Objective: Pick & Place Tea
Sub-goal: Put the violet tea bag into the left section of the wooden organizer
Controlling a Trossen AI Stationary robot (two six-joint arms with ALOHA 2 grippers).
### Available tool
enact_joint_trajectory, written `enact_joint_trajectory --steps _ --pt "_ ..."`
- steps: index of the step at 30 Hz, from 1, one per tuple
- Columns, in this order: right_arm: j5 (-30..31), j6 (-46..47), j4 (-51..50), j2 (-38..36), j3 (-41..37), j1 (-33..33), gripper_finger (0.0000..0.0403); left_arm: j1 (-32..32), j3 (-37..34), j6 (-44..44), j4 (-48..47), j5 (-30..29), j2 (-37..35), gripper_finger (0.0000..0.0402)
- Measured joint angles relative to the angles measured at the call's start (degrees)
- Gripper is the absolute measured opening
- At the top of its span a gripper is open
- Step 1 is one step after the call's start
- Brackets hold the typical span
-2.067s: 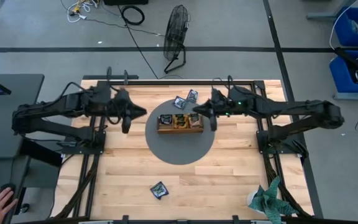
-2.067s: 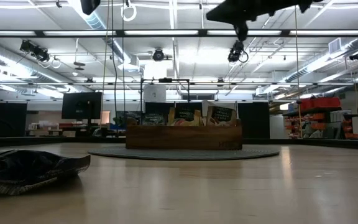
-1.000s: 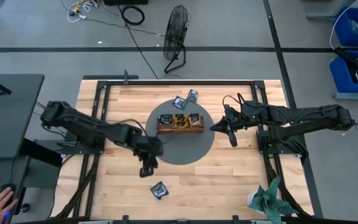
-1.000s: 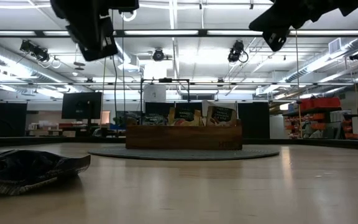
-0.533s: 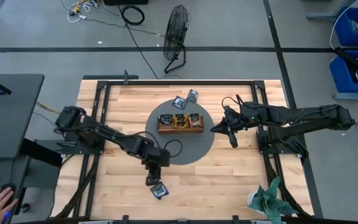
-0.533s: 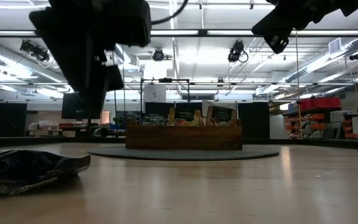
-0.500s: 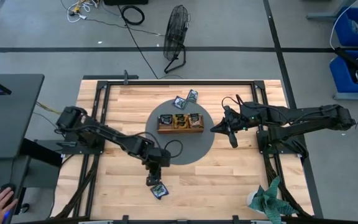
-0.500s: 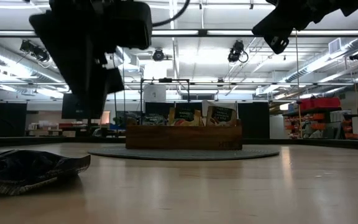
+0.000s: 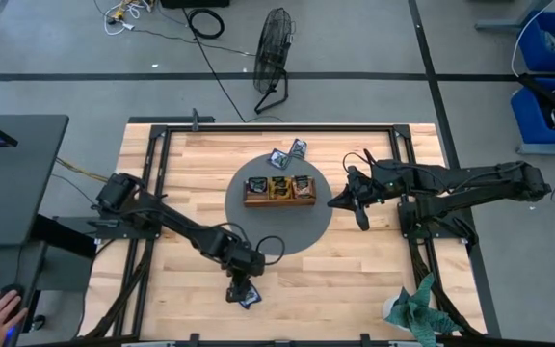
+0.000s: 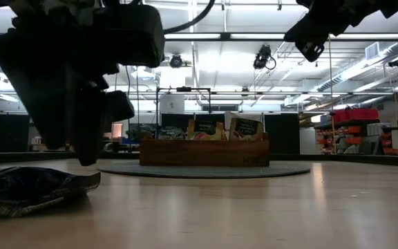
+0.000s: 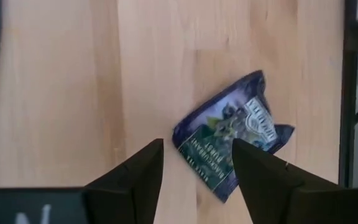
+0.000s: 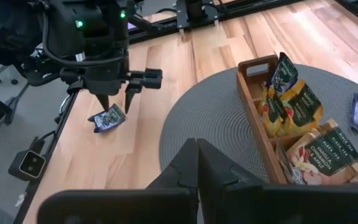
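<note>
Left gripper (image 9: 240, 292) low in the high view, bottom centre-left, hanging over a blue sachet (image 9: 248, 297) on bare wood; fingers (image 11: 138, 171) part open, nothing between them. In the left wrist view the sachet (image 11: 234, 134) lies flat, partly behind one finger.

Right gripper (image 9: 359, 214) right of centre, raised above the grey mat (image 9: 277, 241), fingers pressed together, empty.

Tray (image 9: 278, 190) mid-frame on the mat, sachets standing in its compartments. Two more sachets (image 9: 289, 152) at the mat's top edge, one on the mat, one mostly on wood.
</note>
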Motion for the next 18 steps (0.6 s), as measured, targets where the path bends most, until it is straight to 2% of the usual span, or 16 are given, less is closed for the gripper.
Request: enact_joint_trajectory --steps 18 --pt "0.01 0.57 -1.15 0.02 0.02 0.07 0.0 -1.29 0.07 0.13 2.35 -3.55 3.24 0.0193"
